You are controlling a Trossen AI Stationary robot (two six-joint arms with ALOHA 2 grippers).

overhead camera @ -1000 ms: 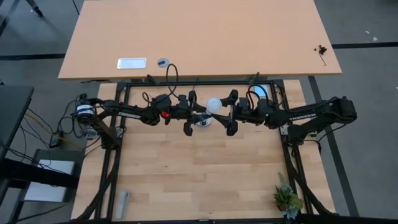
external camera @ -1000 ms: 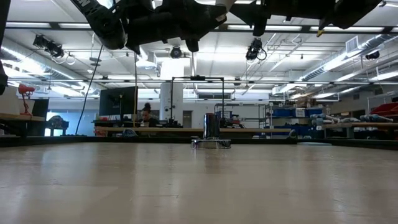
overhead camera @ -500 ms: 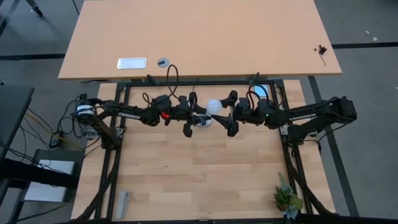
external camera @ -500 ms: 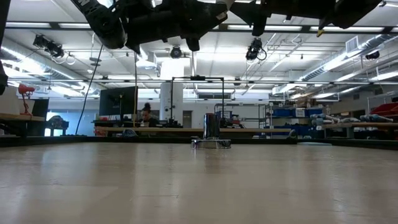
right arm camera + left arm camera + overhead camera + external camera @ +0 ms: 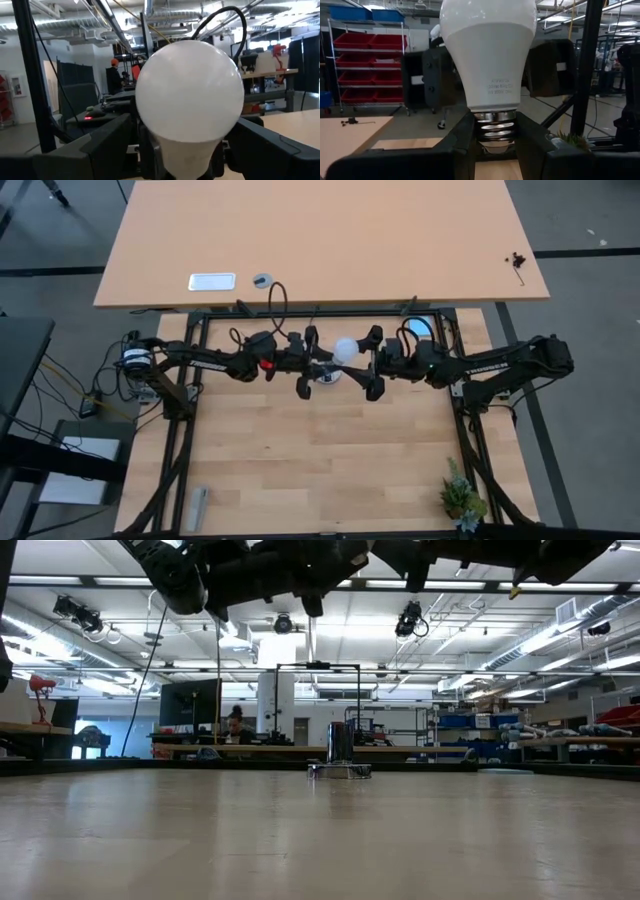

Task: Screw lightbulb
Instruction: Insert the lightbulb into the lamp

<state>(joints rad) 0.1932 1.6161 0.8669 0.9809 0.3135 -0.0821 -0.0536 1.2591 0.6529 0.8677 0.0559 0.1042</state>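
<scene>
Arms are meeting above the bench's far edge: left gripper is clenching the lightbulb by its threads, right gripper spread wide around it, over the socket base.

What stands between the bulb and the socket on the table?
Nothing visible. The left tool holds the bulb by its screw base, in the air. The right tool is open around its globe. The socket stands on the table, with only open air above it.
</scene>
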